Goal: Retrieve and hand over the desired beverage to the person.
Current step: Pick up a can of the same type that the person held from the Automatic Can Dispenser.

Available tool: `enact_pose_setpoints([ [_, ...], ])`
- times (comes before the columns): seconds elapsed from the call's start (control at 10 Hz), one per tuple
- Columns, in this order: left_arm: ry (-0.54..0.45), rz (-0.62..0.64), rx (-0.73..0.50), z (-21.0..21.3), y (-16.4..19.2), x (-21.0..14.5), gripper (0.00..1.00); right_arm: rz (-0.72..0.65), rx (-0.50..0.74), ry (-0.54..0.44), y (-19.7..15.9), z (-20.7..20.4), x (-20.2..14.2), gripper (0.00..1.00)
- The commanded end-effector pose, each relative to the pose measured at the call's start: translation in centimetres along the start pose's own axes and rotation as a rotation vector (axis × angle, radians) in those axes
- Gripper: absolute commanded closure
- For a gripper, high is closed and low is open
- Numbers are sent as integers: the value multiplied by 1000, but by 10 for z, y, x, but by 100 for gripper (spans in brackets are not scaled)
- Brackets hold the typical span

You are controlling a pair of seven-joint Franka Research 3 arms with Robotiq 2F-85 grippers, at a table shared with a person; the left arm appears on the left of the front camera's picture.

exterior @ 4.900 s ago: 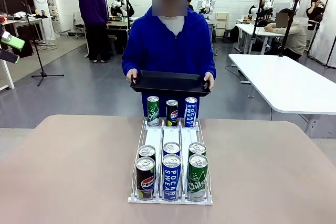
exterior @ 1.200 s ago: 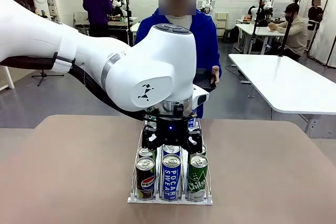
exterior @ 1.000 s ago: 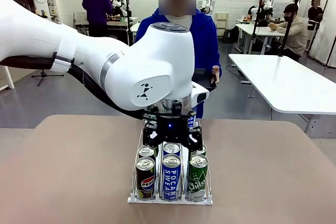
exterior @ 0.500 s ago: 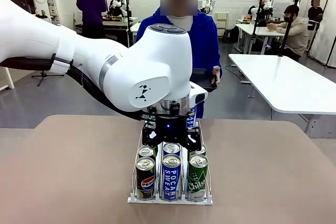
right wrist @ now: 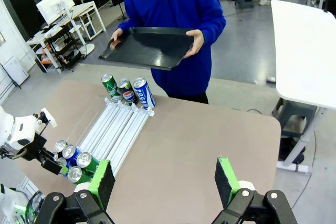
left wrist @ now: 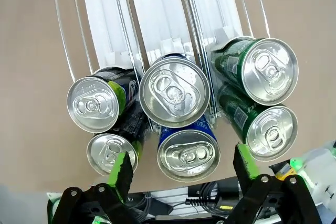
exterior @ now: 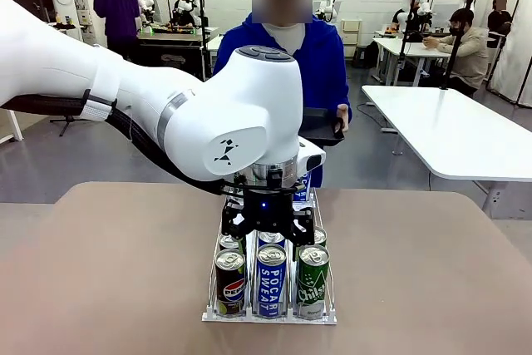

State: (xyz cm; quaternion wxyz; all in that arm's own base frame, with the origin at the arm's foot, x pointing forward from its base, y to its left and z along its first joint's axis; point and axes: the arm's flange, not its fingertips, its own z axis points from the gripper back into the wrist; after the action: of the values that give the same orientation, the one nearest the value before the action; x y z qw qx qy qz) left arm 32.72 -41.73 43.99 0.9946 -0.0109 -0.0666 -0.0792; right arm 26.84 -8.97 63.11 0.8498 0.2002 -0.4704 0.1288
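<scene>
Person (exterior: pixel 283 56) in a royal-blue hoodie stands at the tabletop's far edge, holding a black tray (right wrist: pixel 149 48) level out front. Six cans stand upright in two rows of three, centred by the near edge, and up front it's the black Pepsi can (exterior: pixel 230 280), blue Pocari Sweat can (exterior: pixel 271 278), green can (exterior: pixel 312 282). Three more cans (right wrist: pixel 125 94) stand upright towards the far edge
</scene>
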Motion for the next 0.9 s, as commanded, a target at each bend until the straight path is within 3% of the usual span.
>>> enact_pose_setpoints([
  [0.0, 22, 24, -11, 1, -3, -2, 0, 3, 28, -6, 0, -2, 0, 0],
  [0.2, 32, 27, -20, 2, -2, -2, 0, 3, 28, -6, 0, -2, 0, 0],
  [0.3, 38, 25, -20, 1, -1, -3, 59, 3, 28, -6, 0, -2, 0, 0],
  [0.4, 46, 37, -19, 0, 0, -2, 59, 3, 28, -6, 0, -2, 0, 0],
  [0.5, 54, 40, -13, -1, 0, -2, 100, 3, 28, -6, 0, -2, 0, 0],
  [0.6, 59, 40, -10, -1, 0, -2, 64, 3, 28, -6, 0, -2, 0, 0],
  [0.7, 63, 42, -7, -1, 0, -2, 100, 3, 28, -6, 0, -2, 0, 0],
  [0.8, 68, 40, -6, -2, 0, -2, 100, 3, 28, -6, 0, -2, 0, 0],
])
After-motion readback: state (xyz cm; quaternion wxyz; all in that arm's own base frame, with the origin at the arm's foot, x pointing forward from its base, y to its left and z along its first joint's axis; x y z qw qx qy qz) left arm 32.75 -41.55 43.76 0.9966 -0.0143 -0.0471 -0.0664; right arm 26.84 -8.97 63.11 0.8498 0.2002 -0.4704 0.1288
